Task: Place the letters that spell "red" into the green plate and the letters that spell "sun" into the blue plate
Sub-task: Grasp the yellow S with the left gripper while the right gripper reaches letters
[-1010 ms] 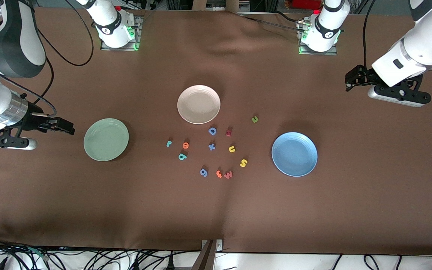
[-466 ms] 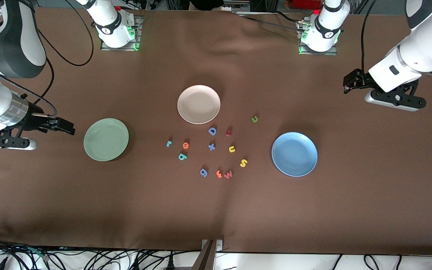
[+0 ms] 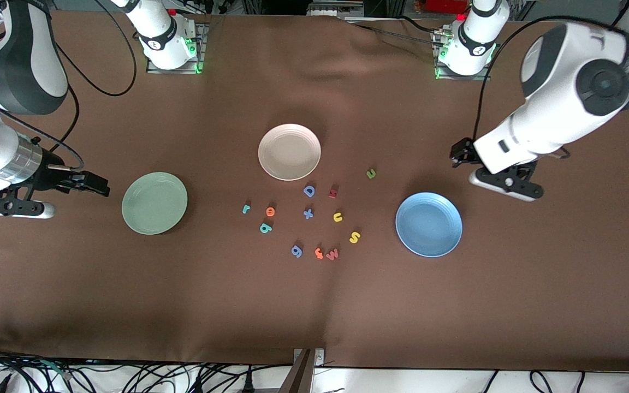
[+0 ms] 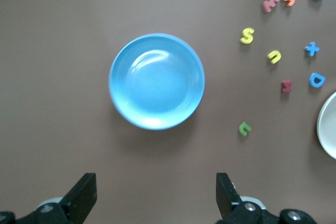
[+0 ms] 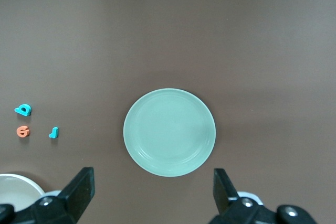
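Observation:
The green plate (image 3: pixel 154 203) (image 5: pixel 169 131) lies toward the right arm's end, the blue plate (image 3: pixel 428 224) (image 4: pixel 156 81) toward the left arm's end. Between them lie the teal r (image 3: pixel 246 208), orange e (image 3: pixel 270 211) and teal d (image 3: pixel 265 227), nearer the green plate. Yellow u (image 3: pixel 338 217), yellow s (image 3: pixel 354 237) and olive n (image 3: pixel 371 173) lie nearer the blue plate. My left gripper (image 3: pixel 459 153) (image 4: pixel 155 198) hangs open and empty over bare cloth just off the blue plate's rim. My right gripper (image 3: pixel 96 185) (image 5: pixel 152 190) waits open beside the green plate.
A cream-white plate (image 3: pixel 289 152) sits farther from the camera than the letters. Among them lie a blue D (image 3: pixel 309 190), a dark red letter (image 3: pixel 333 192), a blue cross (image 3: pixel 308 213), a blue g (image 3: pixel 296 250), an orange f (image 3: pixel 319 252) and a pinkish w (image 3: pixel 332 254).
My left arm has swung in from its end of the table toward the blue plate, gripper still open. The right arm and all letters have not moved.

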Tool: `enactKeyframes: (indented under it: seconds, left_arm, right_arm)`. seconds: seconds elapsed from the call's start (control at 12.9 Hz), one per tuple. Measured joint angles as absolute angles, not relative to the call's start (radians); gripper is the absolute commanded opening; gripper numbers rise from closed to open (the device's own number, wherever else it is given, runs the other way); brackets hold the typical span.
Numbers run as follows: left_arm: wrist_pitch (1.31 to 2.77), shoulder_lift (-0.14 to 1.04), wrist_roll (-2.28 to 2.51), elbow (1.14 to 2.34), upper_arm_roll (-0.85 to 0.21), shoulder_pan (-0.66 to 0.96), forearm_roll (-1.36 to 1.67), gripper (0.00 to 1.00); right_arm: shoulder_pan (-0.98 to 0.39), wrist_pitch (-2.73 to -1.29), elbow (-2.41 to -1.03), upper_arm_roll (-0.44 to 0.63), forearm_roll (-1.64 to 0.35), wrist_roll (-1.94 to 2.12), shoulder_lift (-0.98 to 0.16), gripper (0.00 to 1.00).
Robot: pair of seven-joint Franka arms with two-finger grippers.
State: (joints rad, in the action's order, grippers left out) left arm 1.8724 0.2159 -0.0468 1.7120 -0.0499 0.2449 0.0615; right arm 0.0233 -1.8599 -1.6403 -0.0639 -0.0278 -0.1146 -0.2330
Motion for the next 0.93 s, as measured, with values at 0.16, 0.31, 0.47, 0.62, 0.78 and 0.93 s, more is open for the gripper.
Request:
enactKeyframes:
  seconds: [0.16, 0.31, 0.47, 0.62, 0.78, 0.93]
  left_arm:
    - [2.025, 0.322, -0.040, 1.715, -0.054, 0.319, 0.062, 1.00]
    - [2.132, 0.416, -0.036, 1.705, -0.055, 0.365, 0.062, 1.00]
    - [2.171, 0.516, -0.036, 1.638, -0.055, 0.398, 0.062, 1.00]
    - [2.206, 0.628, -0.036, 1.527, -0.056, 0.414, 0.062, 1.00]
    - [2.297, 0.724, -0.036, 1.464, -0.056, 0.438, 0.062, 1.00]
    - [2.399, 0.795, -0.036, 1.450, -0.055, 0.451, 0.062, 1.00]
  right_arm:
    - [0.023, -1.860, -1.642, -0.065, -0.028, -0.115, -0.234, 0.99]
    - [0.021, -1.860, -1.642, -0.071, -0.028, -0.126, -0.235, 0.99]
    - [0.000, -1.860, -1.642, -0.081, -0.028, -0.175, -0.236, 0.99]
    - [-0.041, -1.866, -1.642, -0.085, -0.028, -0.246, -0.249, 0.99]
    - [-0.087, -1.901, -1.643, -0.087, -0.029, -0.329, -0.276, 0.99]
    - [-0.139, -1.956, -1.642, -0.090, -0.029, -0.428, -0.319, 0.99]
